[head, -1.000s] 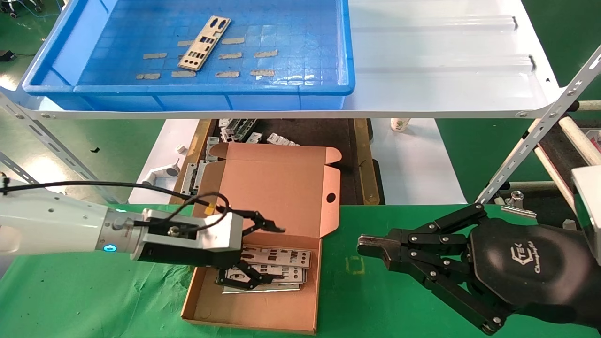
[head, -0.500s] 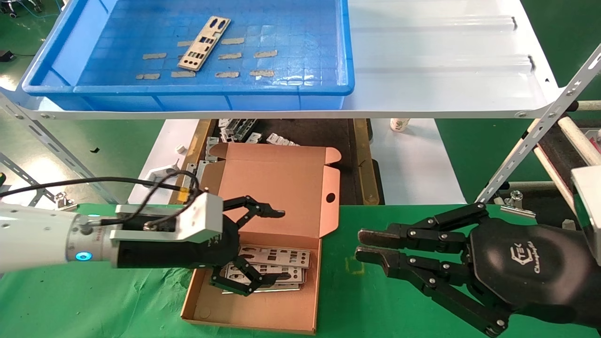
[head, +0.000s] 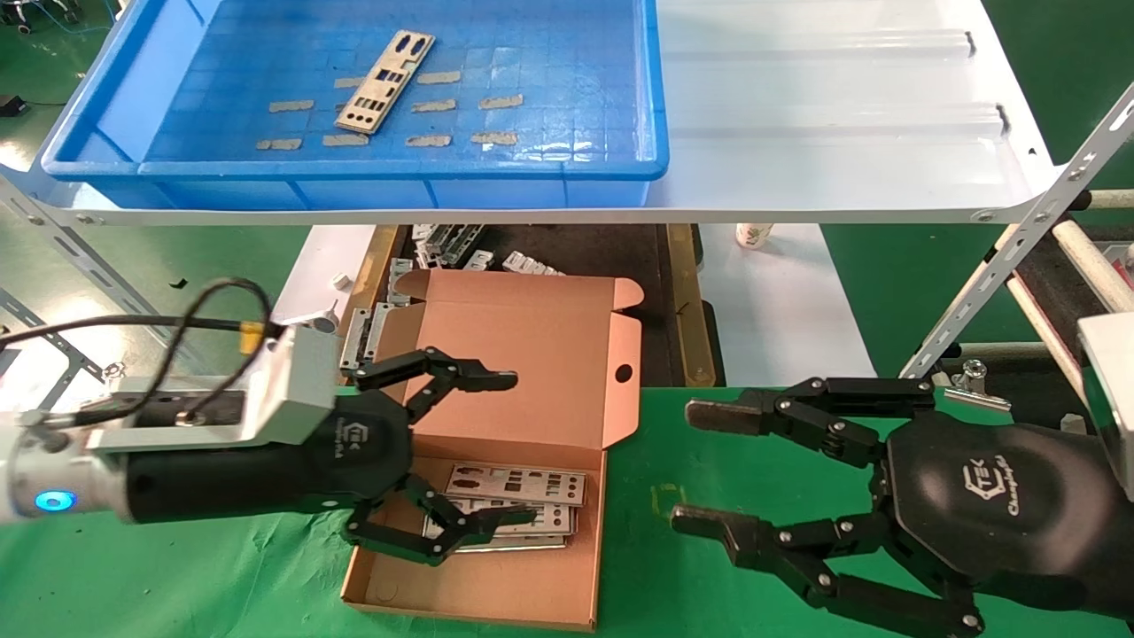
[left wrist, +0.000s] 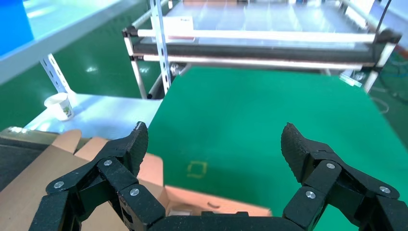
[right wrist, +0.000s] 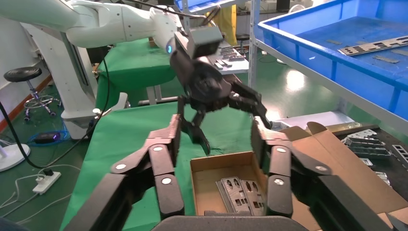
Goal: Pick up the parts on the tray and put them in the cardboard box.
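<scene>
One part (head: 385, 81), a thin punched silver plate, lies in the blue tray (head: 660, 106) on the white shelf at the back left. The open cardboard box (head: 478, 585) sits on the green cloth and holds a small stack of parts (head: 523, 487) (right wrist: 240, 190). My left gripper (head: 523, 447) (left wrist: 214, 139) hovers over the box's left side, open and empty. To the right of the box, my right gripper (head: 687, 465) (right wrist: 215, 132) is open with nothing between its fingers.
A white ribbed shelf panel (head: 842, 115) carries the tray. Below it, behind the box, a dark bin (head: 576, 248) holds folded silver brackets (head: 443, 244). A slanted metal rack post (head: 1001, 257) stands at the right. A small paper cup (head: 753, 235) sits on the white surface.
My left gripper has drawn back to the left and lifted from the stack, its jaws spread wider. My right gripper has gone from nearly shut to wide open.
</scene>
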